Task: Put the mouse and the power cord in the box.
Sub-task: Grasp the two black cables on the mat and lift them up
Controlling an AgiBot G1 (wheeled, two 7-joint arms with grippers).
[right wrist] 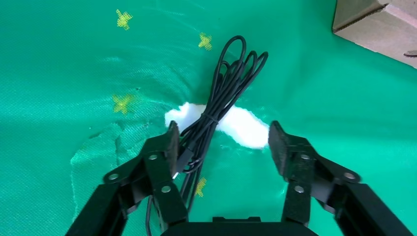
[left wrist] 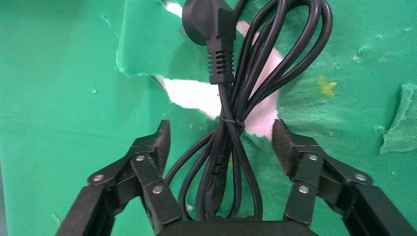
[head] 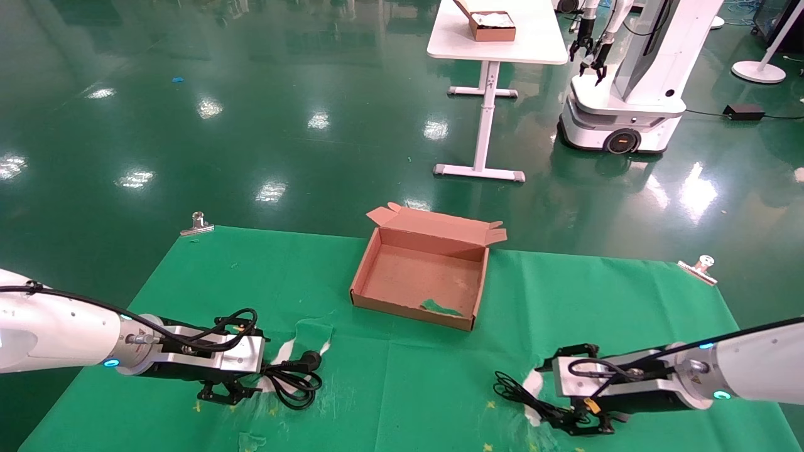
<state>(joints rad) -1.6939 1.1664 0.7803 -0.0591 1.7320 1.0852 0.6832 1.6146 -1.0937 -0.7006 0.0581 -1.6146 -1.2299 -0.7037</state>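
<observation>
Right gripper (right wrist: 221,142): low at the table's front edge, right side, fingers wide around a thin black cable bundle (right wrist: 216,105).
Left gripper (left wrist: 219,142): front edge, left side, fingers wide around the power cord (left wrist: 246,88).
Box (head: 370,270): open, mid table, near the back edge.
Mouse: body not seen.

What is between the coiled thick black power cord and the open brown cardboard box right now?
Nothing visible: only bare green cloth lies between the coiled thick black power cord and the open brown cardboard box. The left gripper is open, straddling the coil.
</observation>
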